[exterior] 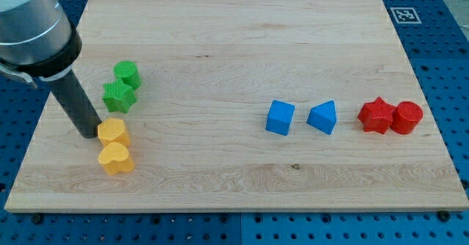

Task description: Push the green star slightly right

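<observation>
The green star (118, 96) lies at the board's left, touching a green cylinder (127, 74) just above it to the right. My tip (89, 133) rests on the board below and to the left of the star, a short gap away. It sits right against the left side of a yellow hexagon block (113, 132).
A yellow heart block (116, 158) lies just below the yellow hexagon. A blue cube (280, 117) and a blue triangle block (322, 117) sit right of centre. A red star (376, 115) and a red cylinder (406, 117) touch at the right. The wooden board (234, 186) lies on a blue pegboard.
</observation>
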`<state>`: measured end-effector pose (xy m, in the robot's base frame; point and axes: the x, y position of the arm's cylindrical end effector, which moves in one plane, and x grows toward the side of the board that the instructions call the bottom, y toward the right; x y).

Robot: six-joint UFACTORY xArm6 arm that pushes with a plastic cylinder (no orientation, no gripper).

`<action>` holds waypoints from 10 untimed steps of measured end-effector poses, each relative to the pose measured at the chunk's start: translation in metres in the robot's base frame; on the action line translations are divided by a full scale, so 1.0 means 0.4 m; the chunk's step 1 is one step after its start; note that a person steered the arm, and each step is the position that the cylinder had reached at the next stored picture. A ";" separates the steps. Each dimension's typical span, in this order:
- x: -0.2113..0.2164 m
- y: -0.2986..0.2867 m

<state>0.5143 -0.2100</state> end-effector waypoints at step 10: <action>-0.204 0.036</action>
<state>0.4328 -0.1955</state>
